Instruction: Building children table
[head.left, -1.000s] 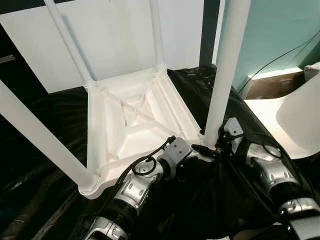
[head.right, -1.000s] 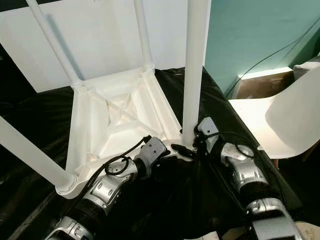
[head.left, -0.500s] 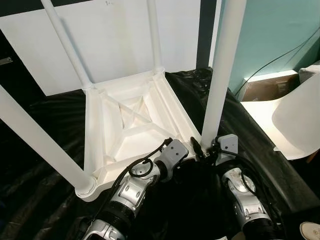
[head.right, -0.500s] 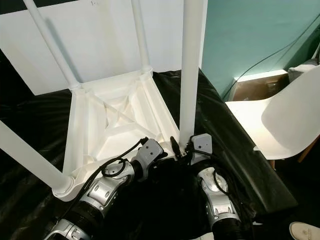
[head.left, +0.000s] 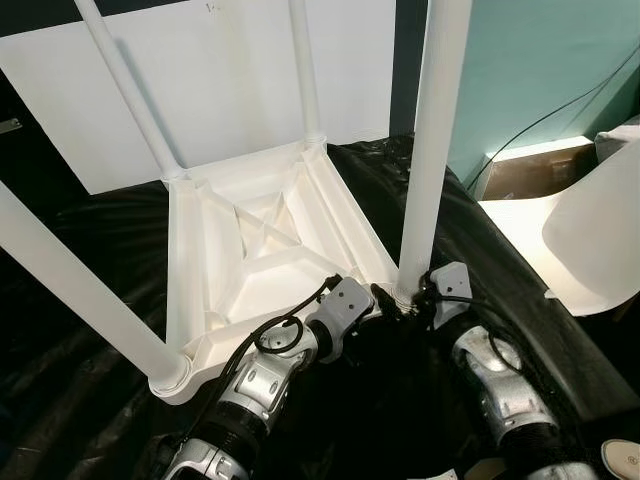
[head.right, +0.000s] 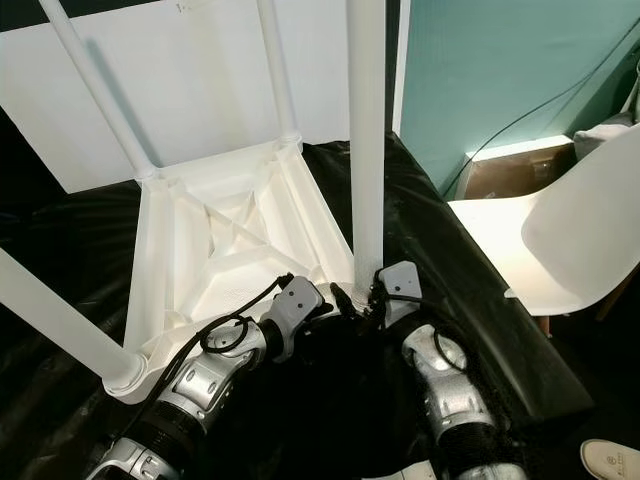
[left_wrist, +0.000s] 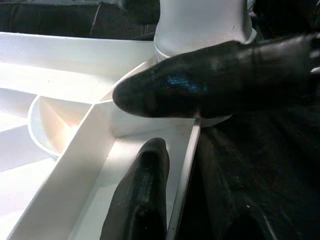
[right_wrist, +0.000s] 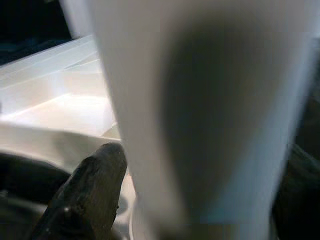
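Seen upturned on the black-draped worktop (head.left: 90, 230): table (head.left: 260, 240), ribbed underside facing up, so that the sockets could take legs from above. Counted four legs, all standing in the corners (two far, two near), and one table top beneath them.

Worked at the near right corner. Left gripper (left_wrist: 136, 121) placed there with fingers parted, one finger (left_wrist: 210, 75) lying across the collar at the foot of the near right leg (head.left: 430, 150), the other down inside the frame, astride the corner rib; judged a bracing hold, to keep the top from sliding. Could not be told whether the rib was truly pinched.

Right gripper (head.left: 410, 296) pressed close against the foot of that same leg, probably to seat or steady it in its socket; could not be told whether closed on it.

Counted two grippers, both at one corner. Noted also one white chair (head.left: 590, 230) standing just beside the worktop on the right, apart from the job.
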